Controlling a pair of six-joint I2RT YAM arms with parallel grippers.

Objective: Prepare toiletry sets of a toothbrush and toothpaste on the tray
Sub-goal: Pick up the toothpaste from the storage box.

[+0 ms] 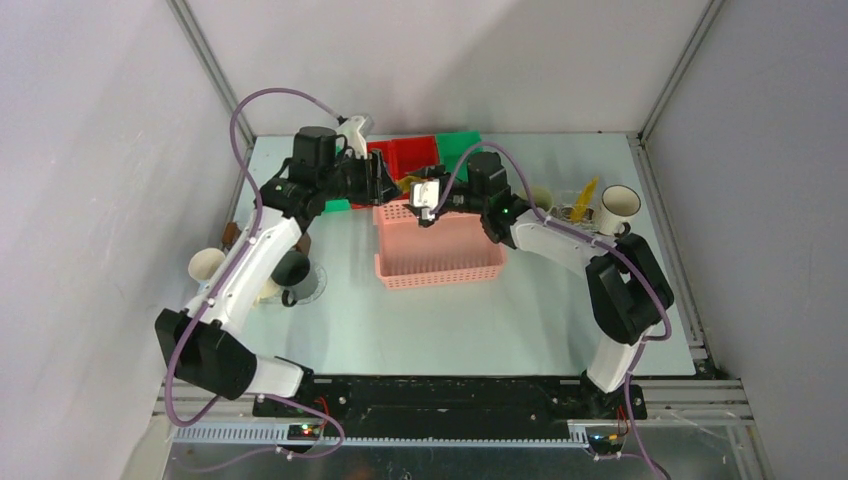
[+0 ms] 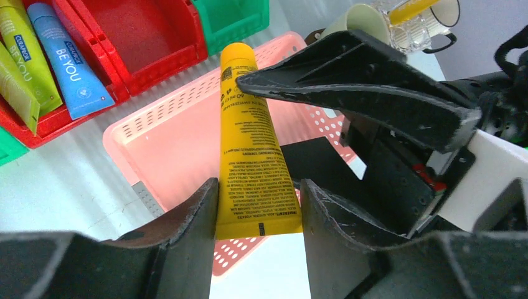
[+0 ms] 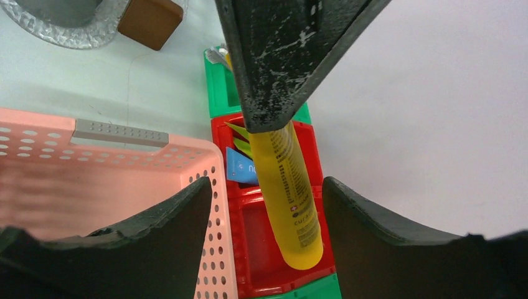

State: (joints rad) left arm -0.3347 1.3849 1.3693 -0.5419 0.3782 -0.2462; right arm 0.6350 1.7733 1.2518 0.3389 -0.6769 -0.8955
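A yellow toothpaste tube hangs in the air over the pink basket. My left gripper is shut on the tube's flat crimped end. My right gripper is open, its fingers on either side of the tube's round end without touching it. In the top view both grippers meet at the basket's far edge, left and right. A cream mug and a dark mug stand at the left by my left arm. Only a brown end of the tray shows there.
A red bin behind the basket holds blue and yellow-green tubes; green bins flank it. A white mug, a cream mug and a clear glass holding something yellow stand at the right. A clear patterned disc lies by the dark mug.
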